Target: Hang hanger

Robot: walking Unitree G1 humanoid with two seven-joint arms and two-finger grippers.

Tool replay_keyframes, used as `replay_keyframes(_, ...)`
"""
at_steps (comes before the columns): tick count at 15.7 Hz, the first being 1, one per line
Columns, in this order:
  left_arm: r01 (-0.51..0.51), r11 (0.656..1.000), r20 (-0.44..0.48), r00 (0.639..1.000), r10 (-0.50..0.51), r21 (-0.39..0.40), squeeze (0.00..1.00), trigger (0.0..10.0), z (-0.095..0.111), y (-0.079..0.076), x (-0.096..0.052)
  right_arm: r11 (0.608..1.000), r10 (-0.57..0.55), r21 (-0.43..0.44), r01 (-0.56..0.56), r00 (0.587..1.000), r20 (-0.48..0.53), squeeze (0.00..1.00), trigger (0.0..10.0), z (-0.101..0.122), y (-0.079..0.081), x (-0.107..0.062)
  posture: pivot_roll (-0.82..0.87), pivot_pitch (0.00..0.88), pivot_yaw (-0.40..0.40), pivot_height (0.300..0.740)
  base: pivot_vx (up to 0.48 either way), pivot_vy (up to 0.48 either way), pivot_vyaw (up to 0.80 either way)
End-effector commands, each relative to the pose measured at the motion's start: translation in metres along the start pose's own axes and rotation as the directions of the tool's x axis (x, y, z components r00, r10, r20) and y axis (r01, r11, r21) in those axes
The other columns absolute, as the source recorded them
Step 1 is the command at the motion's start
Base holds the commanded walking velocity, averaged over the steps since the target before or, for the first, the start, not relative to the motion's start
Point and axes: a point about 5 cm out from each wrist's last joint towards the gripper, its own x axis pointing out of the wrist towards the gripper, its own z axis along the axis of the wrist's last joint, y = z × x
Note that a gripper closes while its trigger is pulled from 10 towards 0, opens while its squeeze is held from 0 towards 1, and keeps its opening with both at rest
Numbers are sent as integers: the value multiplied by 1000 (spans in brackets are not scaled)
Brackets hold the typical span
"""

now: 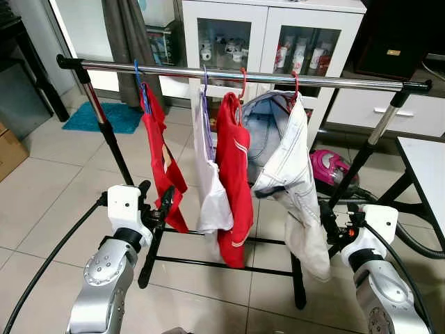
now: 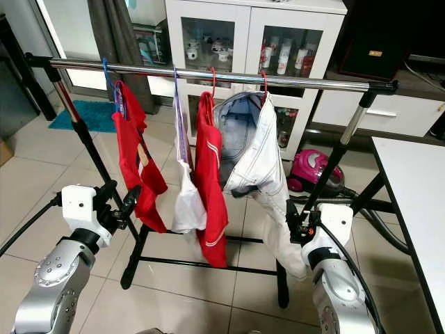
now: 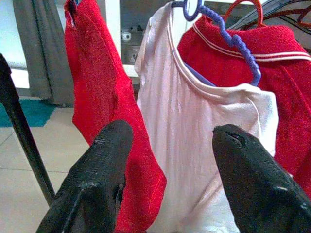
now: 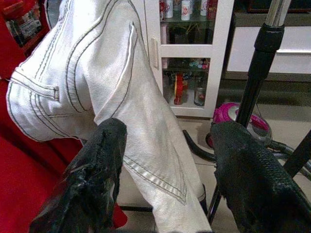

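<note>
Your hangers are already up on the rail (image 1: 236,74): the red-hooked hanger (image 1: 295,85) carries the pale jeans (image 1: 295,181), and a purple hanger (image 3: 233,41) holds the white shirt (image 3: 204,145). Expect stiff, light plastic under limp, heavy cloth, so take hold at the hook neck. Your left gripper (image 3: 175,174) and right gripper (image 4: 167,170) hover spread wide, holding nothing.

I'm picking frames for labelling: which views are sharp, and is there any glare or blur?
Left eye view: evenly lit and sharp, with a bright sheen along the rail. Left wrist view: white shirt crisp, left pincer fingers soft up close. Right wrist view: white jeans stitching clear, right pincer slightly blurred.
</note>
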Motion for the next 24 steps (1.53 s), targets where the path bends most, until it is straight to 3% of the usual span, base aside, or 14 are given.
replay_keyframes(1,21,989,-127,992,-2,149,0,10000,20,-15,42,985,-172,-2,173,981,86,0,10000,28,-12,-27,-97,0,158,740,0,0,0)
replay_keyframes(5,21,989,-127,992,-2,149,0,10000,20,-15,42,985,-172,-2,173,981,86,0,10000,28,-12,-27,-97,0,158,740,0,0,0)
replay_keyframes(6,64,988,-122,991,-47,140,1000,10000,20,-21,42,987,-156,-14,158,984,90,1000,10000,27,-9,-27,-120,0,181,740,0,0,0)
replay_keyframes(7,123,982,-114,988,-107,144,1000,10000,20,-28,40,988,-152,-19,154,985,87,1000,10000,25,-6,-27,-120,0,182,740,0,0,0)
replay_keyframes(9,126,984,-100,988,-114,128,1000,10000,22,-28,40,988,-135,-59,142,985,108,1000,10000,27,-6,-27,-119,0,182,740,0,0,0)
replay_keyframes(11,127,978,-72,991,-117,163,1000,10000,29,-29,41,990,-96,-83,113,977,188,1000,10000,43,1,-24,-99,0,154,740,0,0,0)
replay_keyframes(13,65,979,1,998,-67,193,1000,10000,29,-25,25,983,61,-180,-17,969,239,1000,10000,64,17,2,-27,0,40,740,0,0,0)
replay_keyframes(15,-13,974,63,998,-1,224,1000,10000,37,-15,21,981,150,-150,-120,965,215,1000,10000,59,31,12,8,0,7,740,0,0,0)
replay_keyframes(17,17,970,118,992,-47,243,1000,10000,51,-18,27,989,106,-124,-86,981,165,1000,10000,53,31,16,30,0,3,740,0,0,0)
replay_keyframes(19,10,989,115,993,-28,151,1000,10000,63,-17,54,982,116,-169,-84,975,189,1000,10000,55,28,14,3,0,36,740,0,0,0)
replay_keyframes(20,37,986,85,995,-51,161,1000,10000,62,-16,55,975,94,-216,-50,976,197,1000,10000,59,27,15,-1,0,38,740,0,0,0)
replay_keyframes(22,13,975,96,995,-35,222,1000,10000,59,-11,49,962,79,-272,-13,969,234,1000,10000,69,27,14,-11,0,49,740,0,0,0)
replay_keyframes(23,-23,966,85,996,1,259,1000,10000,54,-8,35,955,100,-297,-21,962,253,1000,10000,79,28,11,-2,0,46,740,0,0,0)
replay_keyframes(24,-29,963,84,996,7,268,1000,10000,53,-8,31,956,104,-294,-26,962,251,1000,10000,80,28,10,-2,0,46,740,0,0,0)
